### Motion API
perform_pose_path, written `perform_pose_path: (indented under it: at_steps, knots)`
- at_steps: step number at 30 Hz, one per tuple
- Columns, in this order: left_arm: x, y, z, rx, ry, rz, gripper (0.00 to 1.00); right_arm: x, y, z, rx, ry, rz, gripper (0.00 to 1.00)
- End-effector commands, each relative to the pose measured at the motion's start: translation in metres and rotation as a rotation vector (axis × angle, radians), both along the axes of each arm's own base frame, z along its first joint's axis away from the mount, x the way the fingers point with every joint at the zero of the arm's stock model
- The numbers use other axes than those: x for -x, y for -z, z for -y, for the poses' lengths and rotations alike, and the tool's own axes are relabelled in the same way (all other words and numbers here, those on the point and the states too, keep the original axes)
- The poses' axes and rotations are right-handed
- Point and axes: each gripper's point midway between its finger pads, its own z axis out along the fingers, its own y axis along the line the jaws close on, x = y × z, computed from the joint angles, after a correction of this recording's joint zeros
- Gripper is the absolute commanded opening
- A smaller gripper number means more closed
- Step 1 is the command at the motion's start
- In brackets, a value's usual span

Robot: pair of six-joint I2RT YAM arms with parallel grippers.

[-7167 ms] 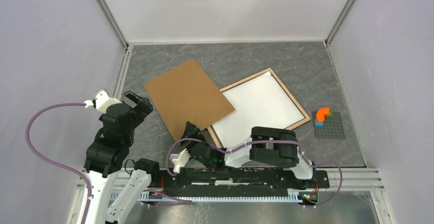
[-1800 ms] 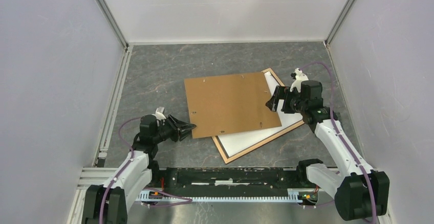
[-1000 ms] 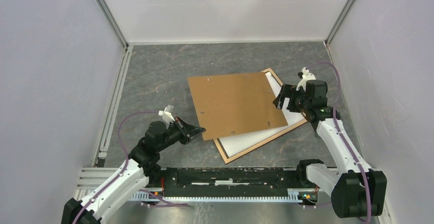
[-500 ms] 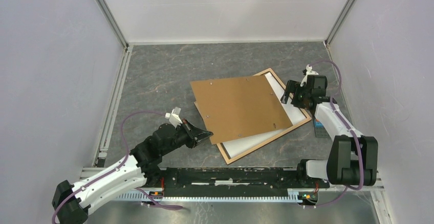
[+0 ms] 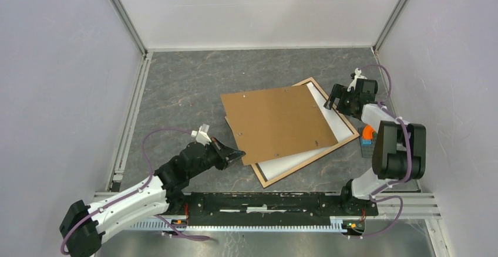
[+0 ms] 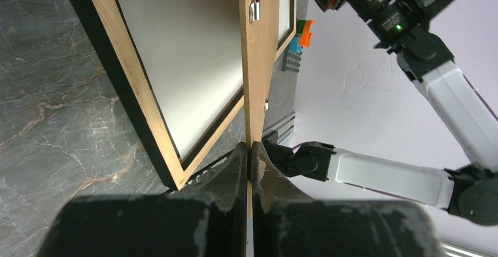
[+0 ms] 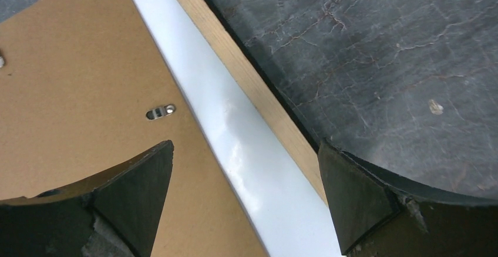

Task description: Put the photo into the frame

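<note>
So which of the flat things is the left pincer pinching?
The brown board on top: the left pincer is shut on its near corner. The white photo and the wooden frame lie underneath, with nothing gripping them.

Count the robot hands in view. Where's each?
2. The left hand is shut on the near-left corner of the brown backing board; the right hand hangs open over the far-right rail of the frame. None look hidden.

The left end effector (image 5: pixel 238 154) seemingly pinches the brown backing board (image 5: pixel 276 125) lying askew over the frame (image 5: pixel 311 159).
</note>
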Motion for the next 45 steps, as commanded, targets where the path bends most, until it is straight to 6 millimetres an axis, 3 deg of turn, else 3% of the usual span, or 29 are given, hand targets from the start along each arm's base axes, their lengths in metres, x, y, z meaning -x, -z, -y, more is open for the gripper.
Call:
perform_pose_path:
  at_steps: [1, 7, 14, 22, 39, 45]
  knots:
    - [-0.007, -0.012, 0.001, 0.050, -0.036, 0.039, 0.02, -0.026, 0.005, 0.001, -0.090, -0.027, 0.014, 0.97]
    - [-0.012, -0.005, 0.002, 0.070, -0.066, 0.009, 0.02, -0.008, 0.021, -0.027, -0.279, -0.064, -0.031, 0.94]
    - [-0.023, -0.006, 0.018, 0.058, -0.059, 0.002, 0.02, 0.005, 0.016, -0.052, -0.447, -0.070, -0.013, 0.90]
    - [-0.029, -0.003, 0.029, 0.066, -0.054, -0.023, 0.02, 0.017, 0.019, -0.053, -0.459, -0.027, -0.017, 0.82]
    - [-0.001, 0.003, 0.080, 0.041, 0.122, -0.086, 0.02, 0.028, 0.025, -0.059, -0.488, -0.013, -0.025, 0.75]
    - [-0.001, 0.024, 0.073, -0.034, 0.102, -0.121, 0.04, 0.031, 0.028, -0.059, -0.480, -0.020, -0.035, 0.75]
